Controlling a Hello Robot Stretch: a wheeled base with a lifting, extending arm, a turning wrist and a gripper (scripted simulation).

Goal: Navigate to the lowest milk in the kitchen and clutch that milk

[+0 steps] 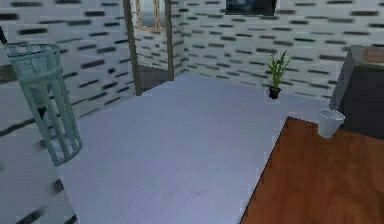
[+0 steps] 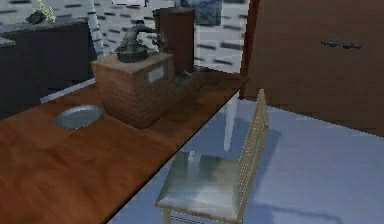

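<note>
- Gripper: we cannot tell its state from these views.
- Milk: we cannot tell where it is; no shape in either view can be identified as a carton or bottle.
- Forward view: a pale floor runs to white brick-patterned walls. A teal wire basket stands at the left. A potted plant stands at the far wall, and a white cup-shaped bin stands near it, on the far edge of the wooden surface at the lower right.
- Arm side view: the wooden surface carries a round metal bowl, with a brick-patterned box near it.
- A dark object of unclear kind rests on the box.
- A chair with a slatted wooden back stands just beside the surface edge.
- A dark brown door lies beyond the chair.
</note>
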